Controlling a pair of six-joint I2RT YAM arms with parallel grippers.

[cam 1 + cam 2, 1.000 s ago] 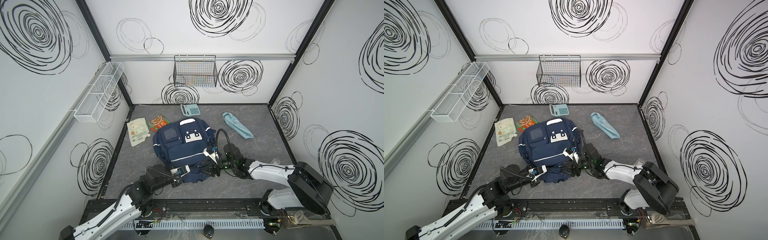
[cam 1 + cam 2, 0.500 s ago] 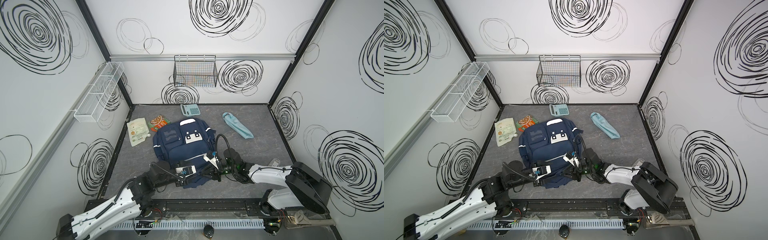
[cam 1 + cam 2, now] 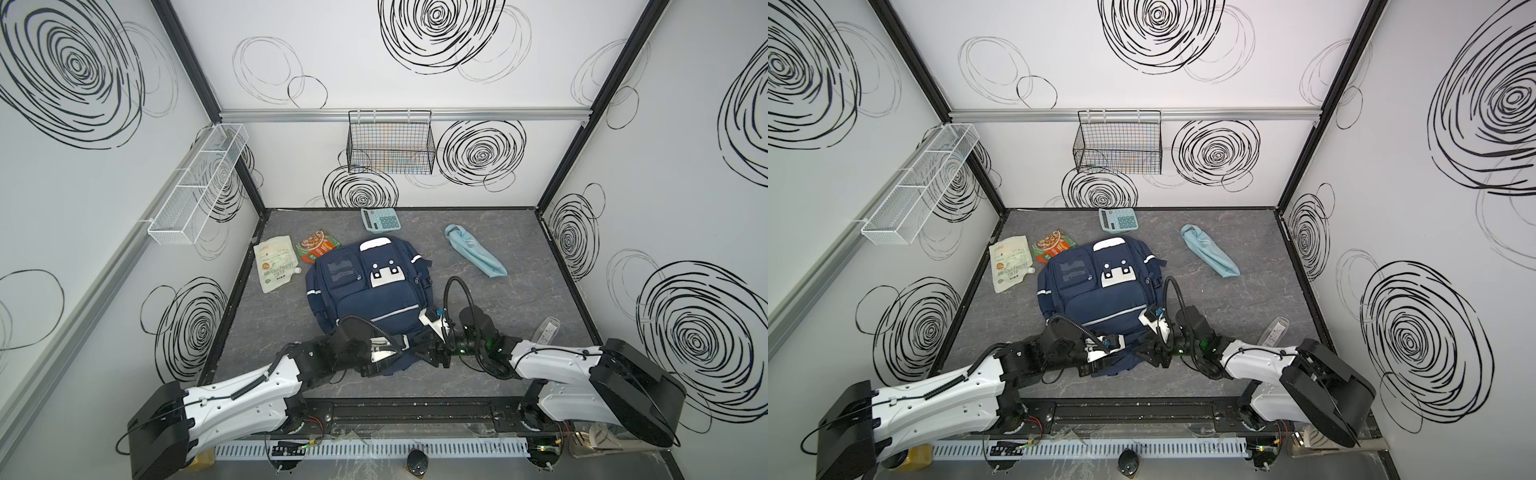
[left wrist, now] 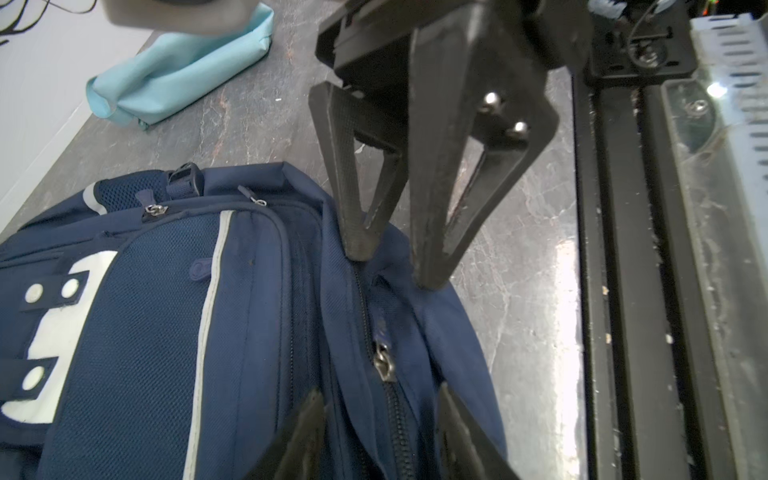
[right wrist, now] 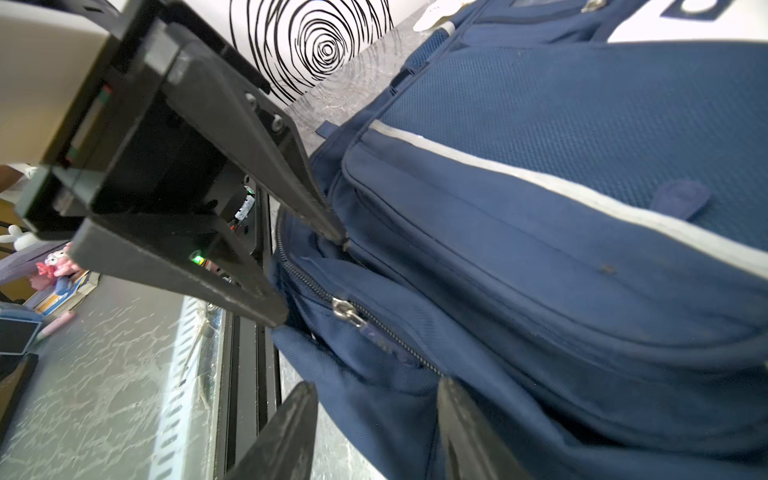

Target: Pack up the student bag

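Note:
The student bag (image 3: 365, 299) (image 3: 1100, 299), navy with white stripes and a white face patch, lies flat mid-table with its top end toward the front rail. Both grippers meet at that near end. My left gripper (image 4: 378, 399) (image 3: 392, 360) is open, its fingers astride the main zip just behind the metal zipper pull (image 4: 384, 365). My right gripper (image 5: 376, 390) (image 3: 422, 353) faces it, also open, with loose navy fabric of the bag (image 5: 540, 249) lying between its fingers. Nothing is pinched in either. The zip looks closed on one side of the pull (image 5: 347, 313).
A teal calculator (image 3: 380, 219) lies at the back, and a light blue folded umbrella (image 3: 473, 255) back right. Left of the bag are a white pouch (image 3: 276, 262) and an orange snack packet (image 3: 316, 245). A clear container (image 3: 547, 330) lies by the right arm. The black front rail (image 3: 415, 409) runs close by.
My left gripper has moved right along the bag's near end and gone from shut to open. My right gripper has drawn back toward the front rail; it narrowed, then widened again.

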